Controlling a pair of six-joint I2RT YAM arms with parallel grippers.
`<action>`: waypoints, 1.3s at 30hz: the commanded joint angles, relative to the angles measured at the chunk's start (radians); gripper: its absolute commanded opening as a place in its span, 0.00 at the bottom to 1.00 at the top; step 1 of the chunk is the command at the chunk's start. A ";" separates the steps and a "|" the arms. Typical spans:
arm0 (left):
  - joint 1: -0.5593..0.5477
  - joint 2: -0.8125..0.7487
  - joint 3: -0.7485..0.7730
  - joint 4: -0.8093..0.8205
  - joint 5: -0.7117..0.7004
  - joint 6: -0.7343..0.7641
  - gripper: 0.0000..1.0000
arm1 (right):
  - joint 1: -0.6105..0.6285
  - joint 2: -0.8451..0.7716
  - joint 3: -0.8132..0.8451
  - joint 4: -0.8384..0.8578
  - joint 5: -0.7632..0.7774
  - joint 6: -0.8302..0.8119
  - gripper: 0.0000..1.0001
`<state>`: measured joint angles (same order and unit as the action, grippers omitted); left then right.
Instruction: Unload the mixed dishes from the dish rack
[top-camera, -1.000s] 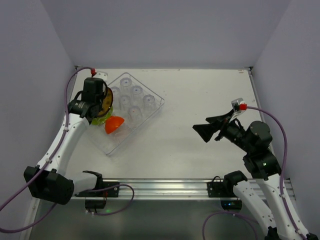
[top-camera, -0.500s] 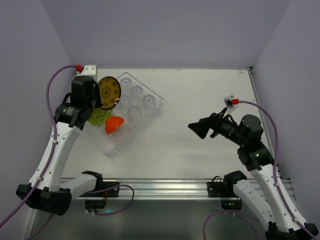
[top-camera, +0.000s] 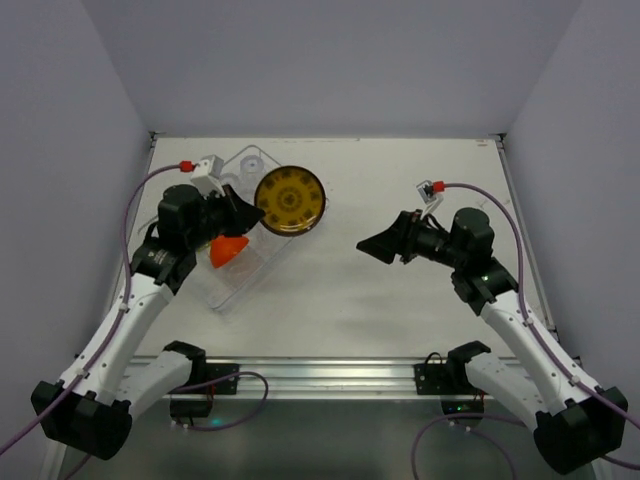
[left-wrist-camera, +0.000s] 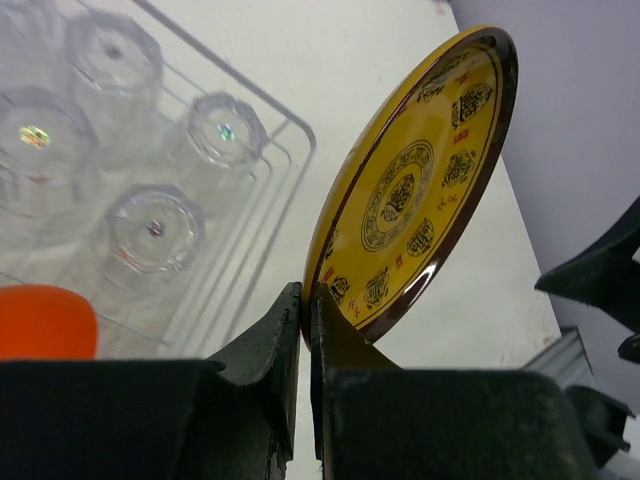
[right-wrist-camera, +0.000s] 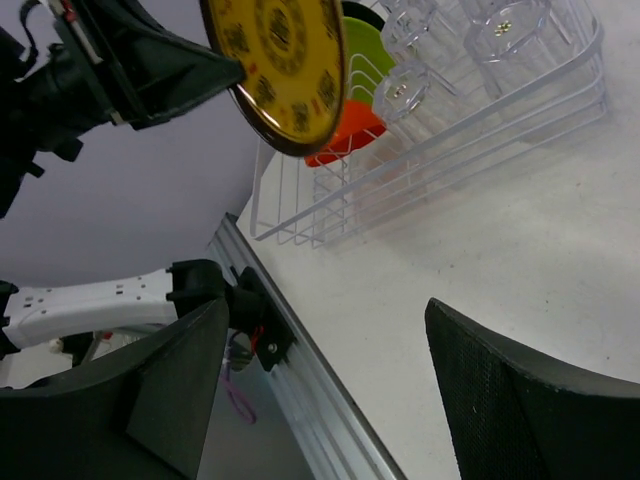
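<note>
Yellow-faced black plate (top-camera: 289, 200) pinched by its rim in left gripper (top-camera: 243, 212), tilted, off right side of dish rack (top-camera: 240, 285), just left of empty, spread-fingered right gripper (top-camera: 372, 243).

The patterned plate (top-camera: 289, 200) was seen to be yellow on its face, edged by a dark brown rim and printed with a central medallion and a ring of small dark motifs. The bowl (top-camera: 229, 250) was coloured orange-red, and the green plate (right-wrist-camera: 368, 50) a bright lime. The cups (left-wrist-camera: 150, 225) were seen to be clear, and the dish rack (right-wrist-camera: 450, 150) was formed of silvery-white wire. The desk (top-camera: 400, 300) was finished in white, the left pincer (left-wrist-camera: 308, 330) and right pincer (right-wrist-camera: 325, 330) in black, and the cables (top-camera: 545, 215) in purple.
</note>
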<state>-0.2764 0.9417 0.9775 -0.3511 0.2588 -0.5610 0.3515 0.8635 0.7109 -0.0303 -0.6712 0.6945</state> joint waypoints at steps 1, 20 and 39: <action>-0.070 0.018 -0.091 0.214 0.106 -0.152 0.00 | 0.024 0.019 0.024 0.075 0.047 0.008 0.81; -0.305 0.241 -0.229 0.446 0.165 -0.208 0.00 | 0.040 0.111 -0.010 0.050 0.165 -0.213 0.49; -0.305 0.149 -0.060 0.172 -0.062 0.053 1.00 | 0.038 0.022 -0.137 0.224 0.292 -0.018 0.00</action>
<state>-0.5793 1.1538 0.8341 -0.0937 0.3275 -0.6262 0.3870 0.9195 0.5854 0.0879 -0.4465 0.5968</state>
